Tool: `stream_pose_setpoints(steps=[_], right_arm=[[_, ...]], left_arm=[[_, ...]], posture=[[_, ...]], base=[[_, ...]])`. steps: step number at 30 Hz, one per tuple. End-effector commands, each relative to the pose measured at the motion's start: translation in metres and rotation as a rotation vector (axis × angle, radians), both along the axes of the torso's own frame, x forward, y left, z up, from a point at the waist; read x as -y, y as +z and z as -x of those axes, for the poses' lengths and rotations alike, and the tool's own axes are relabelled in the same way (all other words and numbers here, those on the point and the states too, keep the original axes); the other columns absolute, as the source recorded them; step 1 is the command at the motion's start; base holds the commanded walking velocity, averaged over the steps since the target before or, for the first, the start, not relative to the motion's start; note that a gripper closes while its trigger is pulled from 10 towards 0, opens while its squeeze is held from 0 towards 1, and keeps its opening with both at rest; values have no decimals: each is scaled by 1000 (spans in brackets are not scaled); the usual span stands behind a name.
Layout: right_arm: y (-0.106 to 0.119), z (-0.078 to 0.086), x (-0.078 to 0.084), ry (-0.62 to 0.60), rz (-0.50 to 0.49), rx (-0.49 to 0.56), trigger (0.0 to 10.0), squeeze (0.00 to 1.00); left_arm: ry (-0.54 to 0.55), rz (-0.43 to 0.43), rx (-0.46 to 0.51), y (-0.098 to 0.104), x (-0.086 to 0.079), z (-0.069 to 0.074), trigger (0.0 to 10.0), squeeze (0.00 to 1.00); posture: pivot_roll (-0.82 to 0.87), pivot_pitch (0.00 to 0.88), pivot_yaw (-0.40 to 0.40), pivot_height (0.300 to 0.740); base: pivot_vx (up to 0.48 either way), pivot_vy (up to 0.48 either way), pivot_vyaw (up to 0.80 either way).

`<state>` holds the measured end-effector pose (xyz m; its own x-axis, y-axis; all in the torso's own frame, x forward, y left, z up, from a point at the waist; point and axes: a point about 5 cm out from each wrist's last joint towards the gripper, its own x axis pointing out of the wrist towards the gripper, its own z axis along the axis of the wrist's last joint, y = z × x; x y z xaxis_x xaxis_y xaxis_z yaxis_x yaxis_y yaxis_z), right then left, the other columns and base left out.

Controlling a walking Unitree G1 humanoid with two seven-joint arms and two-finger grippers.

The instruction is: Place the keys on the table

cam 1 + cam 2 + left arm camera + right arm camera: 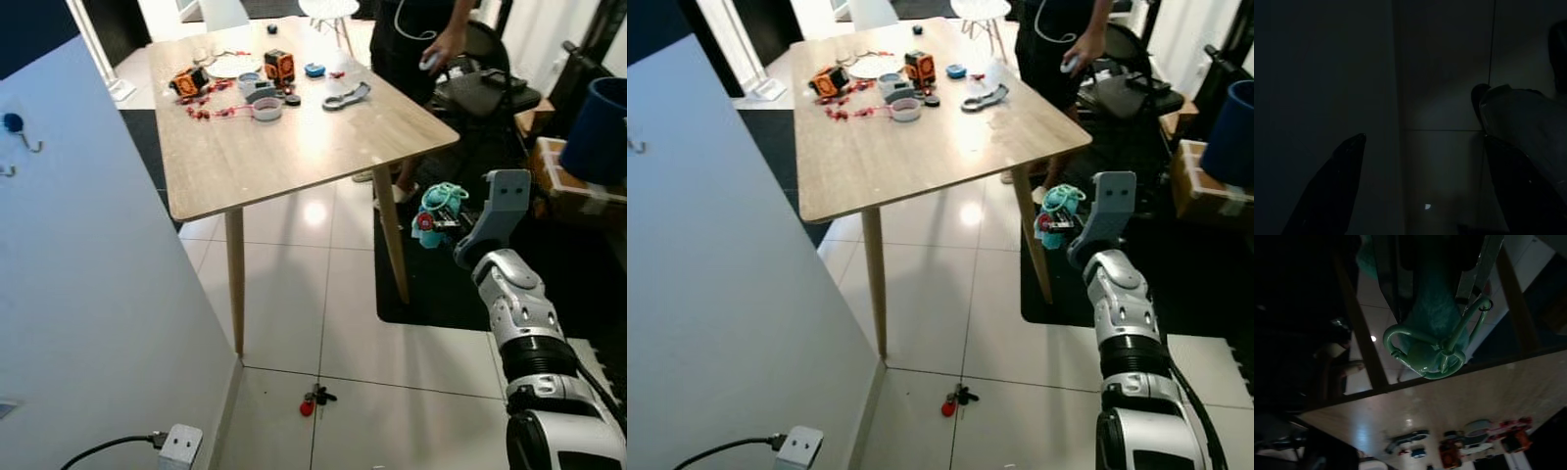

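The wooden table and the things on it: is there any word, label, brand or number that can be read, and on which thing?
No text can be read.
Two orange and black boxes on the wooden table: any print is too small and blurred.
Teal bundle with metal rings in the right hand: no lettering visible.

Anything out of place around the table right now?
Yes: a bunch of keys with a red fob lies on the floor tiles near the table leg. The right pincer, beside the table's edge, holds a separate teal key bunch.

floor: white tiles (323,284) | dark rug (441,294), perhaps | wall: white (88,284)
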<state>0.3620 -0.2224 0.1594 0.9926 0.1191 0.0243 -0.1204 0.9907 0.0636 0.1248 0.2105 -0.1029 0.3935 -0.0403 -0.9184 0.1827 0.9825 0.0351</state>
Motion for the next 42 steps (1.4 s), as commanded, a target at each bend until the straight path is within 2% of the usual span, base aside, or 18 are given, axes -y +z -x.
stream_pose_setpoints(steps=[1, 22, 34, 42], right_arm=[[-4, 1, 1, -2, -4, -6, 10000, 0], [-1, -2, -2, 7, 7, 6, 10000, 0], [-2, -1, -2, 9, 7, 7, 10000, 0], [-1, -2, -2, 6, 6, 12, 10000, 0]], left_arm=[[7, -18, -19, 0, -7, 4, 10000, 0], [14, 11, -20, -1, -3, 4, 10000, 0], [-3, -5, -9, 0, -3, 3, 10000, 0], [1, 37, -13, -1, 0, 4, 10000, 0]], posture=[[-115, 46, 106, 740], [-112, 40, 98, 740], [-112, 43, 102, 740], [-112, 45, 105, 740]], base=[[0, -382, 0], [0, -419, 0], [0, 0, 0], [0, 0, 0]])
